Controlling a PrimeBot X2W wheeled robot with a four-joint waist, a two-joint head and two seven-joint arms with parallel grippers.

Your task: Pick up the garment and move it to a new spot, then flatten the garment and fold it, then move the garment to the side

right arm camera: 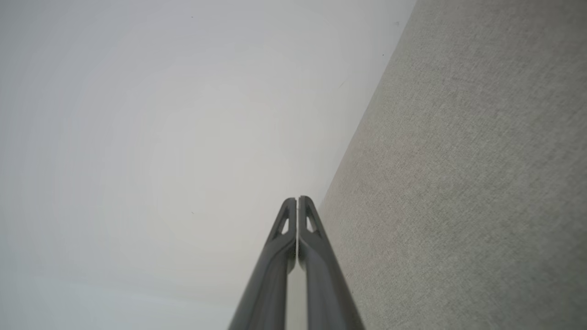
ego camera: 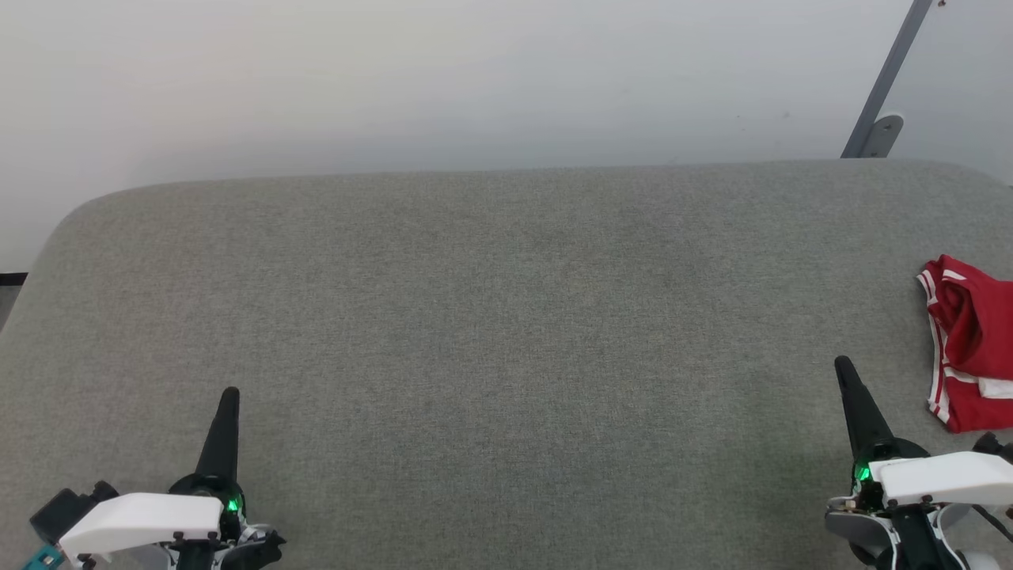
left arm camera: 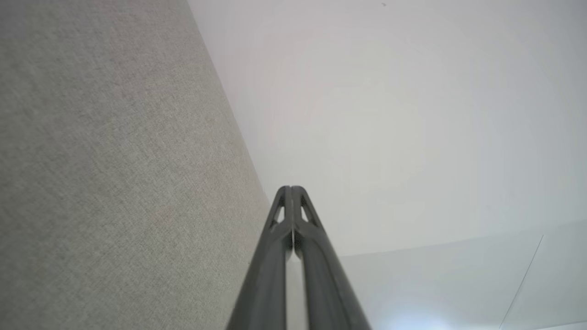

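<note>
At about seven o'clock in the head view the left gripper (ego camera: 229, 393) hovers over the grey fabric surface (ego camera: 491, 317), its two dark fingers pressed together with nothing between them; its own wrist view shows the same closed tips (left arm camera: 290, 189) against the pale wall (left arm camera: 390, 114). The broad middle of the surface lies bare. At about four o'clock the right gripper (ego camera: 843, 364) is likewise pinched closed and empty, its tips (right arm camera: 296, 199) meeting in its wrist view. At three o'clock, just beyond that gripper and apart from it, the garment (ego camera: 969, 348) sits in a compact red bundle with white striped trim, at the surface's right edge and partly cut off by the frame. Whether the bundle is a tidy fold or a loose heap I cannot tell, so it is unclear whether the task is nearly finished or not yet begun; neither arm is handling the cloth now.
</note>
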